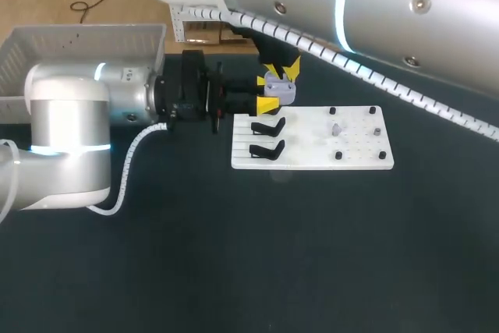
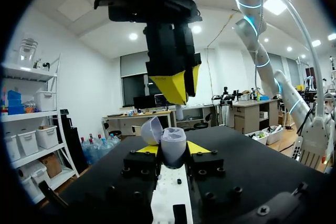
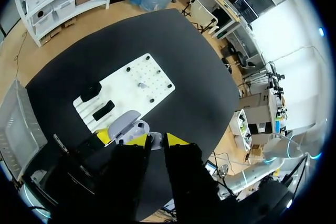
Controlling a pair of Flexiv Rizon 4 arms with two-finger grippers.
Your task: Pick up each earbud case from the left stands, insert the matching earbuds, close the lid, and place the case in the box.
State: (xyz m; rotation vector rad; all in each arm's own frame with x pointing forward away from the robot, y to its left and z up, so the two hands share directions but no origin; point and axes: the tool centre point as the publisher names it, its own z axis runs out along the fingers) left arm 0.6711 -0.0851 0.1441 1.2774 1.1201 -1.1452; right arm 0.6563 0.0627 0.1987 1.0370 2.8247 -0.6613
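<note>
Dark worktop (image 1: 273,263). White perforated board (image 1: 308,154) lies flat toward far edge, about mid-width. Small black pegs (image 1: 338,156) upright on its right half.

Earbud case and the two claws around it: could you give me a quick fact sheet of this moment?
Earbud case: pale lilac-grey, lid open
Held by: left claw, yellow tips pressing on both sides
Right claw: just above the open case, pointing down at it
White board: lies on the dark table, small pegs on it
Black stands: three on the board, no case on the two in full view
Box: white, beyond the left arm
</note>
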